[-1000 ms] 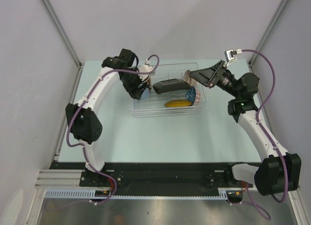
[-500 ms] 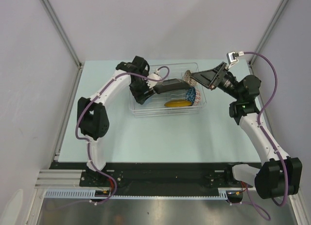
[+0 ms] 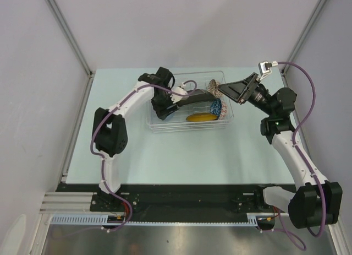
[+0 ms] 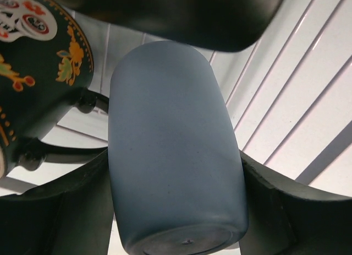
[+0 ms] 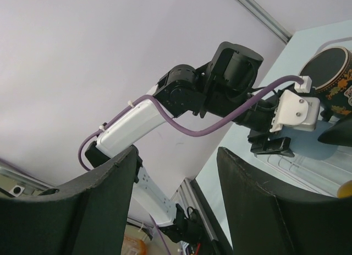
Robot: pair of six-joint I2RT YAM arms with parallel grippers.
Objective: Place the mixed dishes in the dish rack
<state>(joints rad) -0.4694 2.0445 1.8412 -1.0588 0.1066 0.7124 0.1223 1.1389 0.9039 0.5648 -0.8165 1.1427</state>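
My left gripper (image 3: 166,110) is shut on the light blue cup (image 4: 173,150), low inside the left end of the clear dish rack (image 3: 190,124). The cup's base faces the wrist camera, above the rack's ribbed floor. A dark cup with orange floral decoration (image 4: 38,62) stands just left of it and also shows in the right wrist view (image 5: 330,73). The black square plate (image 3: 192,97) stands on edge mid-rack. The yellow-brown saucer (image 3: 201,117), blue patterned bowl (image 3: 216,107) and beige patterned bowl (image 3: 213,87) sit at the rack's right end. My right gripper (image 3: 226,90) is open and empty above the rack's far right corner.
The rack stands at the far middle of the pale green table (image 3: 165,156). Grey walls with metal corner posts (image 3: 66,29) close in the sides and back. The left arm's white link (image 5: 132,123) shows left of the middle of the right wrist view.
My left arm has swung to the right and carried the light blue cup deeper into the rack beside the black plate. My right gripper has drawn back slightly to the right, still open.
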